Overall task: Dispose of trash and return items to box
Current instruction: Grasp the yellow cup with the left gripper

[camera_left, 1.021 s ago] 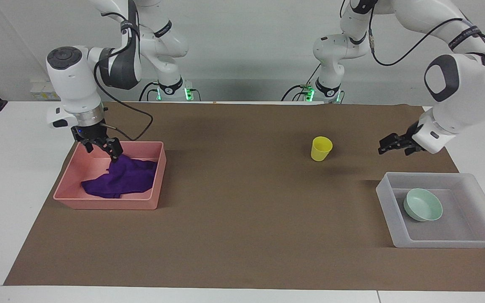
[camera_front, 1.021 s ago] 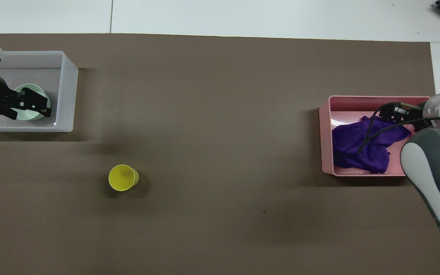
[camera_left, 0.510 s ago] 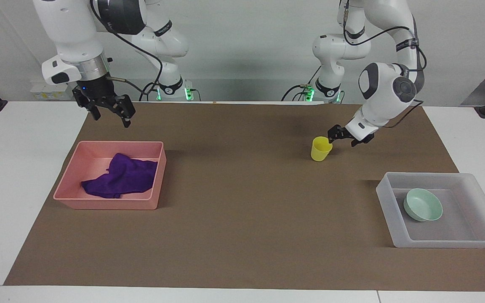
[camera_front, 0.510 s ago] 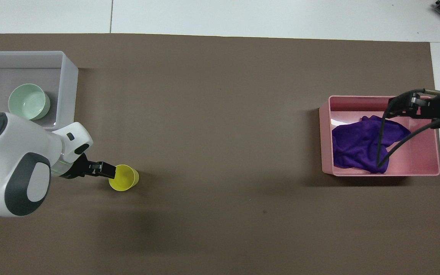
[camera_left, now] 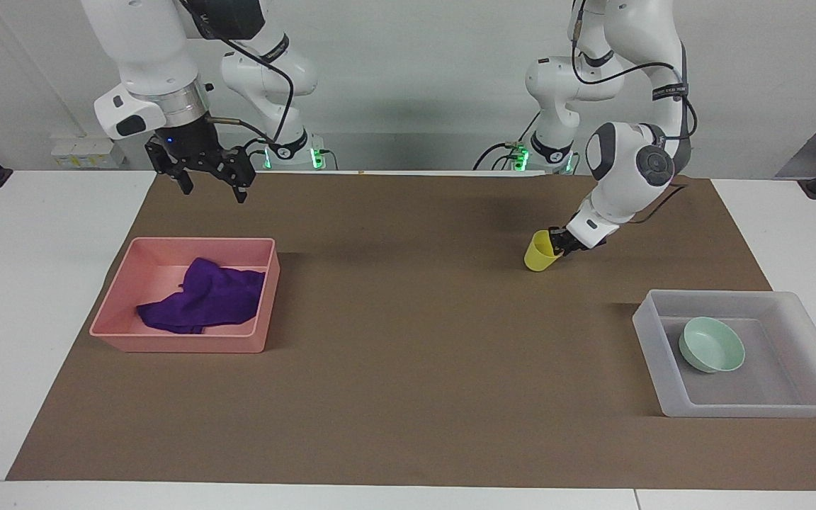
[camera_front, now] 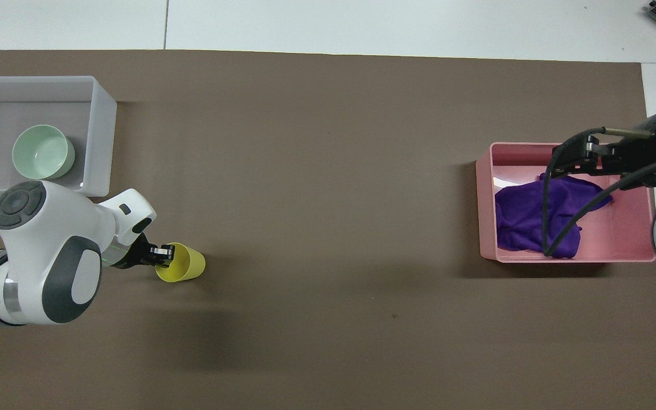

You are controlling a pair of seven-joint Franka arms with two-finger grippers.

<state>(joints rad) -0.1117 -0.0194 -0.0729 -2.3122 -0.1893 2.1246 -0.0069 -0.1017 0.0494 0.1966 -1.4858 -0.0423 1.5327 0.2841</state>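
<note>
The yellow cup [camera_left: 540, 251] is judged light, stiff and thin-walled, smooth enough to slip; its rim is the natural place to be pinched, one finger inside and one outside. It is seen tilted on the brown mat [camera_left: 408, 397], near the mat's edge closest to the robots and toward the left arm's end, and the left gripper [camera_left: 561, 242] is closing on its rim. The clear box [camera_left: 815, 315] is placed at the mat's corner at that same end, with the green bowl [camera_left: 711, 344] already resting in it. The purple rag [camera_left: 204, 297] is lying in the pink tray [camera_left: 167, 341]. The right gripper [camera_left: 211, 185] is held spread and empty, raised over the mat just beside that tray
</note>
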